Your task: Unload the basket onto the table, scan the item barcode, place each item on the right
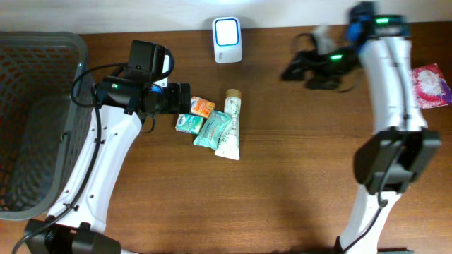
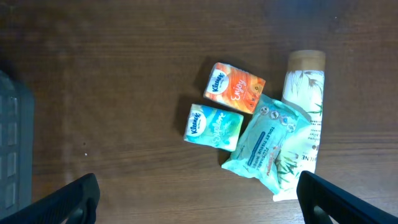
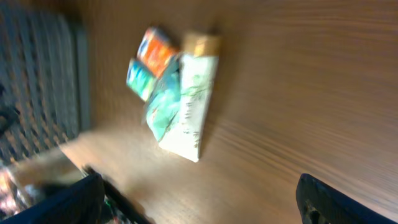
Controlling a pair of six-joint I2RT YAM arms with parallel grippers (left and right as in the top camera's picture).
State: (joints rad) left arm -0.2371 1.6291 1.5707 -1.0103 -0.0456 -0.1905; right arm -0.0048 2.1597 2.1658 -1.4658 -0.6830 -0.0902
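Four items lie bunched mid-table: an orange tissue pack (image 1: 203, 106) (image 2: 234, 87), a teal tissue pack (image 1: 188, 123) (image 2: 212, 126), a teal wipes pouch (image 1: 212, 130) (image 2: 268, 142) and a white tube with a tan cap (image 1: 231, 124) (image 2: 305, 93). The white scanner (image 1: 227, 39) with a lit blue face stands at the back edge. My left gripper (image 1: 183, 99) (image 2: 199, 211) hovers open just left of the packs, nothing between its fingers. My right gripper (image 1: 298, 67) (image 3: 202, 208) is open and empty at the back right, blurred, well apart from the items.
A dark mesh basket (image 1: 28, 120) fills the left side. A pink packet (image 1: 431, 86) lies at the far right beside the right arm. Bare wood runs along the front and between the item bunch and the right arm.
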